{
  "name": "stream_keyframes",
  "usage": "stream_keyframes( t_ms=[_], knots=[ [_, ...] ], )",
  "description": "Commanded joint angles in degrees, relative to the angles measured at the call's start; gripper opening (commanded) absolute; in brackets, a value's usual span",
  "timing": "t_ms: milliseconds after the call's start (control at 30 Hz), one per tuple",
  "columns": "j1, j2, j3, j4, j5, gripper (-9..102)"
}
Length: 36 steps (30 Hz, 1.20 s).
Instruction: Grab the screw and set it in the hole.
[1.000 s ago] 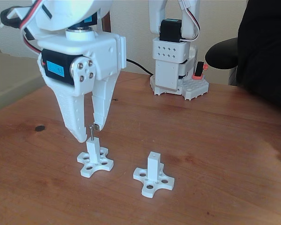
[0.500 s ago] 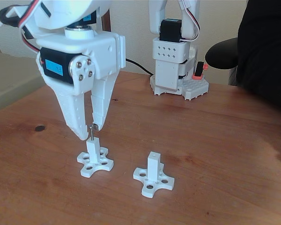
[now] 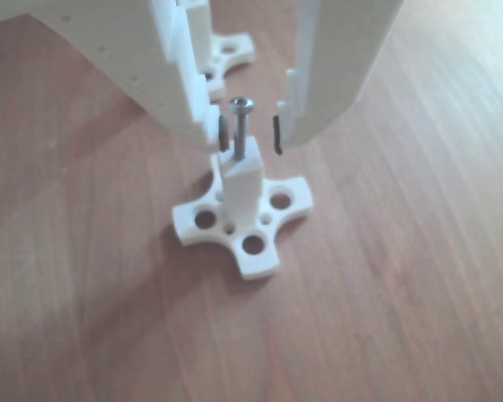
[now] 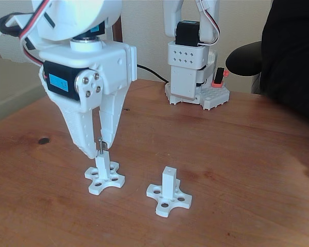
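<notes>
The thin dark screw [image 3: 241,127] stands upright with its lower end in the hole at the top of a white square post [image 3: 241,186] on a cross-shaped base [image 3: 253,244]. My gripper [image 3: 250,138] is open and straddles the screw, with a dark pad on each side and a small gap to each. In the fixed view the screw [image 4: 100,145] pokes up from the left post [image 4: 101,163], between the tips of my gripper [image 4: 98,148], which hangs down from above.
A second post [image 4: 168,180] on its own cross base [image 4: 169,198] stands to the right; its base [image 3: 232,50] shows behind the fingers. Another arm's base [image 4: 195,77] is at the back. A person's dark sleeve [image 4: 291,56] is at the right.
The wrist has shifted a little left and tilted, and the fingertips have dropped slightly around the screw. The screw stays upright in the left post.
</notes>
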Motion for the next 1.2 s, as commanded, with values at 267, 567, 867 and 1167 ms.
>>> stream_keyframes(
  t_ms=[267, 567, 867, 1167],
  knots=[
    [-0.26, 2.29, -5.8, 0.0, -0.79, 5],
    [-0.18, 2.55, -5.89, 0.26, -1.05, 3],
    [-0.18, 2.64, -5.89, 0.26, -1.32, 1],
    [-0.18, 2.9, -5.62, -0.26, -1.58, -2]
  ],
)
